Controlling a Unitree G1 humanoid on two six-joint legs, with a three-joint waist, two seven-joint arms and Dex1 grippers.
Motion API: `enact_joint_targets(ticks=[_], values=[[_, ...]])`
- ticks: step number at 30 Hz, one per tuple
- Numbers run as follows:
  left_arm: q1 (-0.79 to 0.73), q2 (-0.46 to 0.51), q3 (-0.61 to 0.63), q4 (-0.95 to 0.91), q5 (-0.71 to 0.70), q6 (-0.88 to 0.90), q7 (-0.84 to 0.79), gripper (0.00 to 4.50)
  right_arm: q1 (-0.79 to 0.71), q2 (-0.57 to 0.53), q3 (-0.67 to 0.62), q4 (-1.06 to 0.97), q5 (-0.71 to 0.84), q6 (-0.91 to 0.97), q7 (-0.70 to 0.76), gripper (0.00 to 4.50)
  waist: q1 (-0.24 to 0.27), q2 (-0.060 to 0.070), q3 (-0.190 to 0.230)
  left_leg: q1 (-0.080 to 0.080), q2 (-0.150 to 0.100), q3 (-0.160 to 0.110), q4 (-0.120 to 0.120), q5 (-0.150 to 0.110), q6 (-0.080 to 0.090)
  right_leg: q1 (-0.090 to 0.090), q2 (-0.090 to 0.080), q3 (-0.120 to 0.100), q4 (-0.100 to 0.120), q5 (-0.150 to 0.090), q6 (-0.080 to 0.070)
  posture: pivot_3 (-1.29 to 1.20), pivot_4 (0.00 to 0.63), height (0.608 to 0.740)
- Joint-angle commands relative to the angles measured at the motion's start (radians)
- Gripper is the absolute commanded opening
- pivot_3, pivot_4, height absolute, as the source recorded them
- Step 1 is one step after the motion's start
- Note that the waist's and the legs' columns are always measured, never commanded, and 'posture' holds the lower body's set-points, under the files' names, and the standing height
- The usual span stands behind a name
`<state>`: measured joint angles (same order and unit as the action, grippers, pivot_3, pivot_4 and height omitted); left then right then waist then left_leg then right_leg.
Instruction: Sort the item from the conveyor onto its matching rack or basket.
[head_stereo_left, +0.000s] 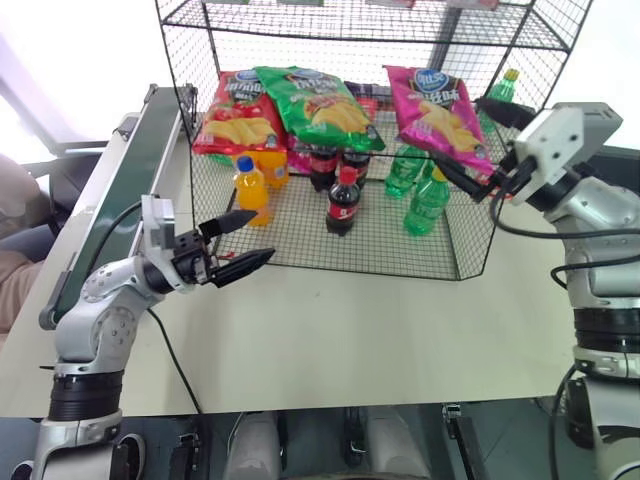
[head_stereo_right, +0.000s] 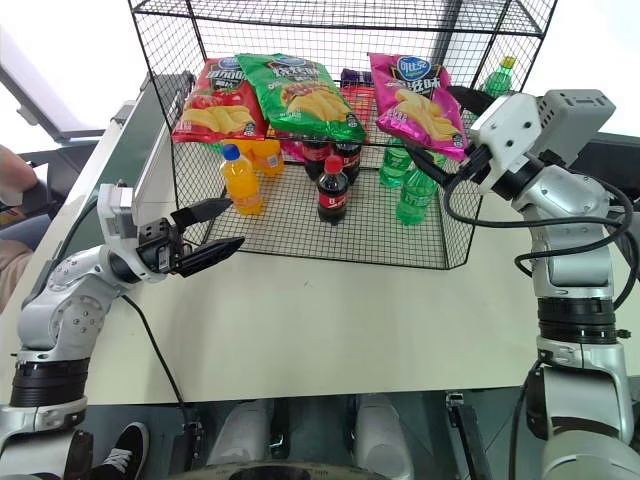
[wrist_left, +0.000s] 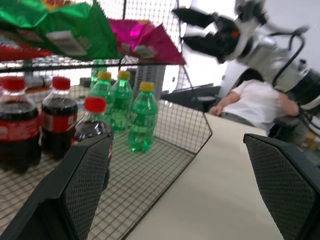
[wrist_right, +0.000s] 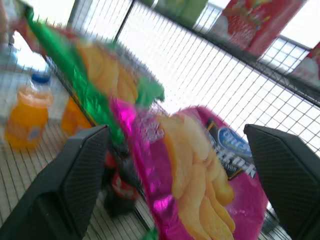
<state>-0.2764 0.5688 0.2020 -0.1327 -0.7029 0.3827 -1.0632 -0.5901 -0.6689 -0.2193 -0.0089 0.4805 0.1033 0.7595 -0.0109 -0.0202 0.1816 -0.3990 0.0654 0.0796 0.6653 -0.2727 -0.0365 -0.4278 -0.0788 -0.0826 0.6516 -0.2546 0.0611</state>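
Placing looks done: pink chip bag (head_stereo_left: 438, 112) lies on the rack (head_stereo_left: 470, 235) shelf, right gripper (head_stereo_left: 478, 178) spread wide and empty beside it; next, back off.

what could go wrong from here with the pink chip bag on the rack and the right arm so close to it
The pink chip bag lies tilted on the rack's shelf, over the green bottles, so it might slide off. The open right gripper sits right beside the bag's lower corner; pulling away carelessly could snag the bag or the wire. The open left gripper hovers by the rack's front edge near the orange bottle and could bump it.
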Motion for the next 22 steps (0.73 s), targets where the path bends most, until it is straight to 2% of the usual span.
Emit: enact_joint_targets(ticks=[1, 5, 6, 8, 10, 15, 20, 22], values=[[0.004, 0.046, 0.038, -0.012, 0.045, -0.014, 0.048, 4.50, 0.061, -0.021, -0.112, -0.166, 0.287, 0.224, 0.024, 4.48, 0.001, 0.000, 0.000, 0.000, 0.000, -0.001, 0.000, 0.000, 0.000, 0.000, 0.000, 0.000, 0.000, 0.000, 0.000, 0.00, 0.150, 0.740], [0.053, 0.075, 0.100, -0.055, 0.021, 0.025, 0.104, 4.50, 0.275, -0.126, -0.206, -0.312, 0.540, 0.474, 0.122, 4.48, 0.015, 0.000, 0.000, -0.001, 0.000, -0.001, 0.000, -0.001, 0.002, 0.001, 0.000, -0.001, -0.002, 0.000, 0.000, 0.00, 0.150, 0.740], [0.073, 0.088, 0.111, -0.063, 0.030, 0.024, 0.108, 4.50, 0.331, -0.145, -0.217, -0.332, 0.539, 0.480, 0.156, 4.48, 0.018, 0.000, 0.000, -0.001, 0.000, 0.000, 0.000, -0.001, 0.002, 0.001, -0.001, -0.001, -0.002, 0.000, 0.000, 0.00, 0.150, 0.740], [0.091, 0.109, 0.137, -0.063, 0.053, 0.024, 0.150, 4.50, 0.431, -0.168, -0.226, -0.364, 0.477, 0.432, 0.225, 4.48, 0.020, 0.000, 0.000, 0.000, 0.000, 0.000, 0.000, -0.002, 0.003, 0.001, -0.001, -0.001, -0.003, 0.000, 0.000, 0.00, 0.150, 0.740], [0.104, 0.136, 0.159, -0.069, 0.062, 0.032, 0.172, 4.50, 0.475, -0.162, -0.249, -0.341, 0.428, 0.385, 0.233, 4.48, 0.020, 0.000, 0.000, 0.000, 0.000, 0.000, 0.000, -0.002, 0.003, 0.001, 0.000, -0.001, -0.002, 0.000, 0.000, 0.00, 0.150, 0.740], [0.174, 0.202, 0.238, -0.080, 0.045, 0.074, 0.172, 4.50, 0.580, -0.192, -0.302, -0.189, 0.311, 0.279, 0.347, 4.48, 0.022, 0.000, 0.000, 0.001, 0.000, 0.000, 0.000, -0.002, 0.003, 0.002, 0.000, 0.000, -0.002, 0.000, 0.000, 0.00, 0.150, 0.740], [0.210, 0.248, 0.289, -0.034, 0.044, 0.085, 0.155, 4.50, 0.583, -0.192, -0.277, -0.081, 0.210, 0.168, 0.405, 4.48, 0.021, 0.000, 0.000, 0.001, 0.000, 0.001, 0.000, -0.002, 0.003, 0.001, 0.000, 0.000, -0.002, 0.000, 0.000, 0.00, 0.150, 0.740], [0.229, 0.253, 0.274, -0.012, 0.102, 0.006, 0.128, 4.50, 0.560, -0.186, -0.256, -0.063, 0.195, 0.149, 0.418, 4.48, 0.020, 0.000, 0.000, 0.002, 0.000, 0.001, 0.000, -0.002, 0.003, 0.001, 0.000, 0.000, -0.002, 0.000, 0.000, 0.00, 0.150, 0.740]])
